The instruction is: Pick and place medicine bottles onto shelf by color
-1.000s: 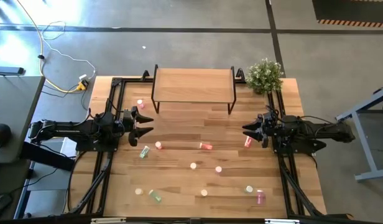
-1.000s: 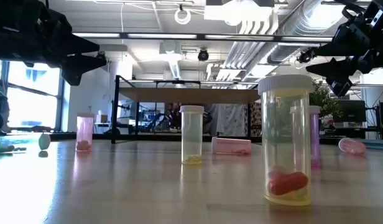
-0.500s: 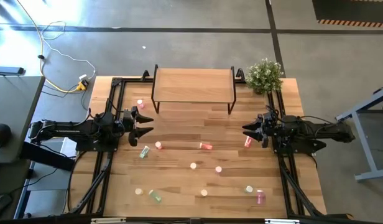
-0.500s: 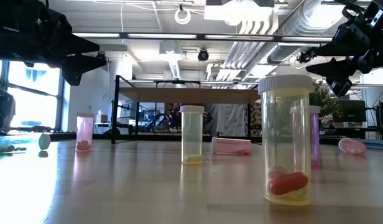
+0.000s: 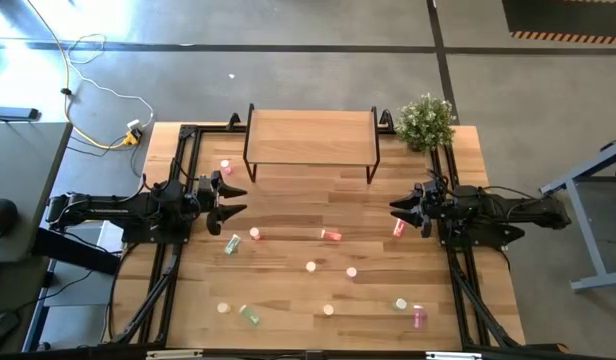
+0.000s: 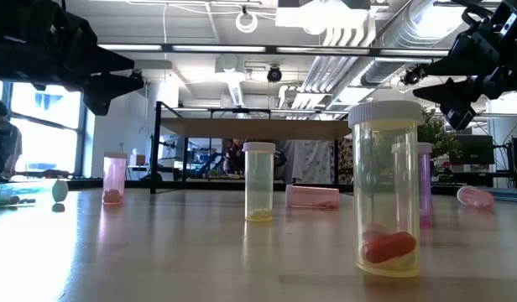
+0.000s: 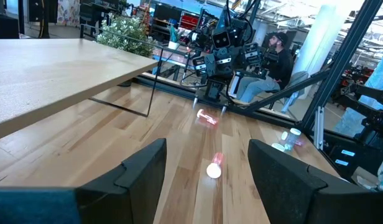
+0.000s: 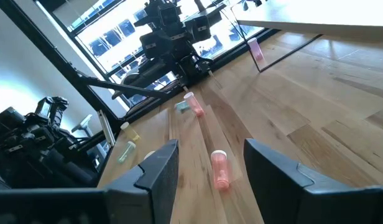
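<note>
Small translucent bottles with pale caps are scattered over the wooden table, some upright, some on their sides: a red one [image 5: 331, 235], a green one [image 5: 233, 243] and a pink one [image 5: 419, 317] among them. The shelf [image 5: 311, 135] stands on its black legs at the far edge, its top bare. My left gripper [image 5: 238, 198] hovers open and empty at the left, with a lying red bottle [image 7: 214, 168] ahead of its fingers. My right gripper [image 5: 396, 210] hovers open and empty at the right, beside a red bottle [image 5: 399, 228], which also shows in the left wrist view.
A potted green plant [image 5: 425, 121] stands at the far right corner beside the shelf. Black frame rails [image 5: 178, 250] run along both table sides. In the low view an upright bottle with a red pill [image 6: 389, 189] stands nearest. A person [image 7: 278, 53] sits beyond the table's right side.
</note>
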Robot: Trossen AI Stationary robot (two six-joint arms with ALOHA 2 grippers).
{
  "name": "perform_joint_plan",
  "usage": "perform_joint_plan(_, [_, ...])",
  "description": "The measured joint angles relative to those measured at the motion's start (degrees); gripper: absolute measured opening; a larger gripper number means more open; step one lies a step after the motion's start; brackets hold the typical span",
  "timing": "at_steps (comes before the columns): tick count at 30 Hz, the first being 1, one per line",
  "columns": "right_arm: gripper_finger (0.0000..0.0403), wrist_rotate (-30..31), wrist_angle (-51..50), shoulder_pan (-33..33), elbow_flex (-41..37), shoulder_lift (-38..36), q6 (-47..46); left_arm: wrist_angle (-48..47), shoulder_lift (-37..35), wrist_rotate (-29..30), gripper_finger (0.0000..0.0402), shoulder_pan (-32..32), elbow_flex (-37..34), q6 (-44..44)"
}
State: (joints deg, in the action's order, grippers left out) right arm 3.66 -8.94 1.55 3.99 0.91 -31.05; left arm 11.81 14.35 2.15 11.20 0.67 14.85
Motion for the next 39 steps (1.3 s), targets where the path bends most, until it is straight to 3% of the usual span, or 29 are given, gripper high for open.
perform_joint_plan(39, [0.0173, 2.3, 0.2, 0.0, 0.0, 0.0, -0.1, 0.0, 0.0, 0.0, 0.0216, 0.0, 0.0, 0.0])
